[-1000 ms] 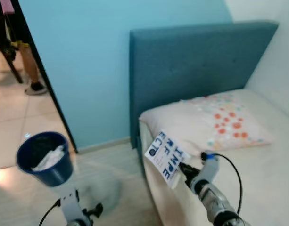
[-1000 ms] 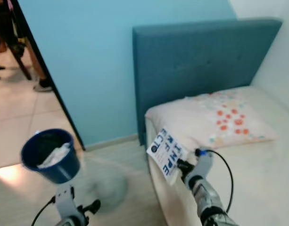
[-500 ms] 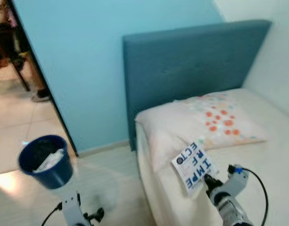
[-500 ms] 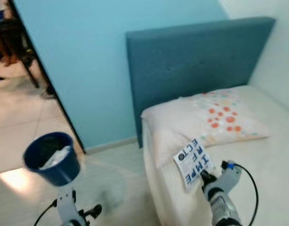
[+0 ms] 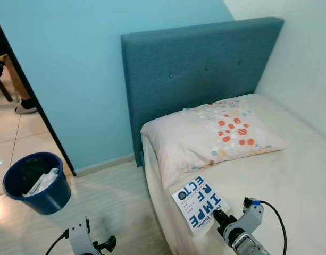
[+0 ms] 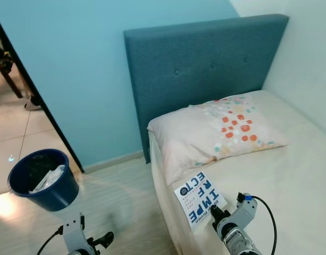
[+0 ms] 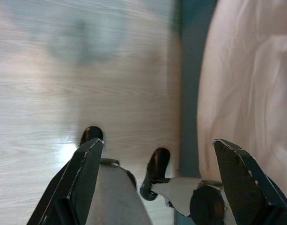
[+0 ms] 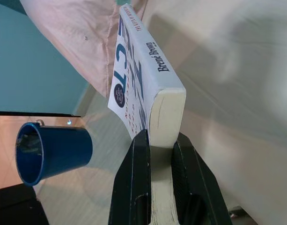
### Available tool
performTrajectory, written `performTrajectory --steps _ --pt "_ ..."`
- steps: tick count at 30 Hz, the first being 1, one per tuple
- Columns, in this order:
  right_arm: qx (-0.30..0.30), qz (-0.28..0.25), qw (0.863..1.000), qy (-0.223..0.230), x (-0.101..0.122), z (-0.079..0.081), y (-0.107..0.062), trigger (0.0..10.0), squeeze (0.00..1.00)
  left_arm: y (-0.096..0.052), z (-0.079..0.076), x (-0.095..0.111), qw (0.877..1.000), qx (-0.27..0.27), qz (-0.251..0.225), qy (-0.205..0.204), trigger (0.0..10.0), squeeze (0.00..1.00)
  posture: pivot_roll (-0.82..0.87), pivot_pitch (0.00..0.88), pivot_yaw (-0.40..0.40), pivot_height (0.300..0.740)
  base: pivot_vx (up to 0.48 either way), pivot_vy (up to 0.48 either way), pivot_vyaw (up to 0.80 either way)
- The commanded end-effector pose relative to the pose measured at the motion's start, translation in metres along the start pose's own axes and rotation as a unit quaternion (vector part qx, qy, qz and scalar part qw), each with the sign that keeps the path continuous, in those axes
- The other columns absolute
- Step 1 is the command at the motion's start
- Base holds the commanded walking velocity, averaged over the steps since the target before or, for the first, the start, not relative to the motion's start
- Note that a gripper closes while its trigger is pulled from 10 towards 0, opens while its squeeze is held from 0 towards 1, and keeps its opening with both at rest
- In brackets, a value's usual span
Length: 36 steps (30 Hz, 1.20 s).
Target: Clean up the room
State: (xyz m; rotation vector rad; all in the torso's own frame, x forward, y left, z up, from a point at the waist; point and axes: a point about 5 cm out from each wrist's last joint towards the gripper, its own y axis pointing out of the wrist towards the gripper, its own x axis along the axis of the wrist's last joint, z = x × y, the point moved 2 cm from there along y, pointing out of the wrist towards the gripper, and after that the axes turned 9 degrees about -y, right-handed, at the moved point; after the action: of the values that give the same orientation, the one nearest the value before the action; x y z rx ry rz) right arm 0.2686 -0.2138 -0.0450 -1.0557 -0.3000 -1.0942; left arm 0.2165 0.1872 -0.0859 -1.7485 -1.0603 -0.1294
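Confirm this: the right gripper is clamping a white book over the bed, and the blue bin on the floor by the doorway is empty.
Not quite. The blue bin isn't empty: the right eye view shows crumpled white paper inside. The rest holds: the right gripper clamps the white book over the bed, and the bin sits by the doorway.

left tool (image 7: 155, 154) — fingers spread | right tool (image 8: 155, 154) — fingers clamped, arm extended

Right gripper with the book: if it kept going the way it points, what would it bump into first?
Probably the pillow. The right gripper, shut on the book, aims along the bed's edge toward it; depth is unclear, so it might skim past.
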Motion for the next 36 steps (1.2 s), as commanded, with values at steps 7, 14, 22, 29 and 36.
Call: performTrajectory --steps 7,14,22,29,36 --pt "-0.02 -0.014 1.0 0.0 0.007 0.0 0.002 10.0 0.0 -0.006 0.014 -0.006 1.0 0.007 0.013 0.013 10.0 0.0 -0.08 0.124 0.015 0.715 0.0 0.0 0.0" --pt "-0.032 -0.03 0.999 0.027 0.012 -0.005 0.001 10.0 0.0 -0.01 0.024 -0.005 1.0 0.008 0.015 0.023 10.0 0.0 -0.05 0.157 0.039 0.685 0.0 0.0 0.0" --pt "0.078 -0.094 0.986 0.117 0.041 0.021 0.007 10.0 0.0 -0.012 0.03 -0.001 0.999 0.005 0.017 0.038 10.0 0.0 -0.03 0.178 0.051 0.665 0.0 0.0 0.0" --pt "0.145 -0.115 0.976 0.117 0.064 0.036 0.008 10.0 0.0 -0.014 0.033 -0.003 0.999 0.007 0.021 0.039 10.0 0.0 -0.04 0.178 0.05 0.64 0.0 0.0 0.0" --pt "0.04 -0.042 0.995 0.078 0.039 0.017 0.009 10.0 0.0 -0.015 0.034 -0.007 0.999 0.008 0.027 0.037 10.0 0.0 -0.04 0.179 0.05 0.625 0.0 0.0 0.0"
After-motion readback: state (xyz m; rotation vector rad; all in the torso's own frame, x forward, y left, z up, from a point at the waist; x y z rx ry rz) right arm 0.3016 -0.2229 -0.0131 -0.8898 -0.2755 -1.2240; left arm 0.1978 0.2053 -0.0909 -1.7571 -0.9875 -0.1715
